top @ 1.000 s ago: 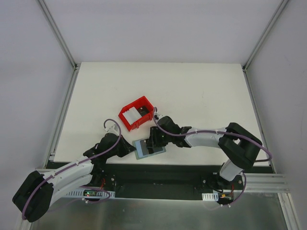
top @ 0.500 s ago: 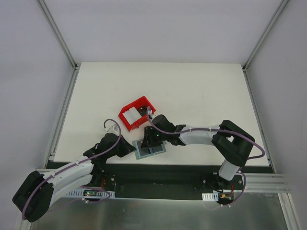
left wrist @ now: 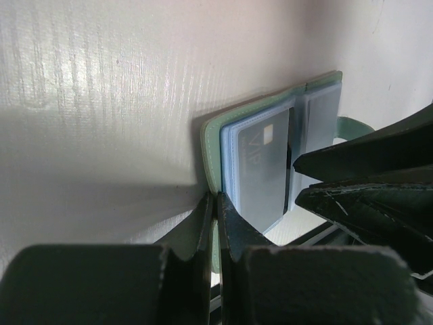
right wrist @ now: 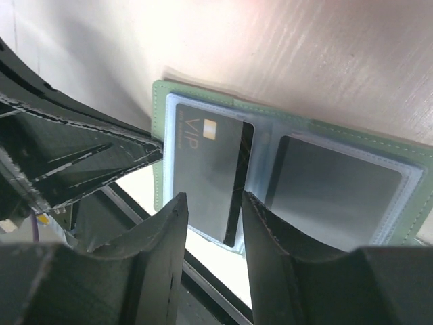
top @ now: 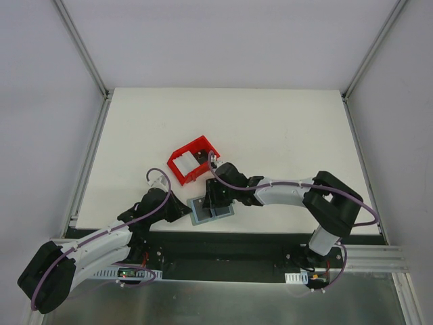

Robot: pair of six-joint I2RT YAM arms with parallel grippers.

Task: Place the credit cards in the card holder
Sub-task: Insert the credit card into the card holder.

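Observation:
The card holder (top: 203,217) lies open at the table's near edge, green outside with pale blue pockets. My left gripper (top: 183,212) is shut on the edge of its green cover (left wrist: 215,145), fingertips pinched together (left wrist: 217,203). A dark grey card marked VIP (right wrist: 203,166) sits in the left pocket and also shows in the left wrist view (left wrist: 262,169). Another grey card (right wrist: 331,196) fills the right pocket. My right gripper (top: 214,201) hovers open over the VIP card's near end (right wrist: 213,203), holding nothing.
A red plastic bin (top: 181,177) stands just behind the card holder, with pale cards (top: 185,162) inside. The black rail of the arm bases (top: 223,244) runs right below the card holder, which lies just inside the table edge.
My right gripper has moved slightly left, still over the card holder's middle. My left gripper has kept its hold.

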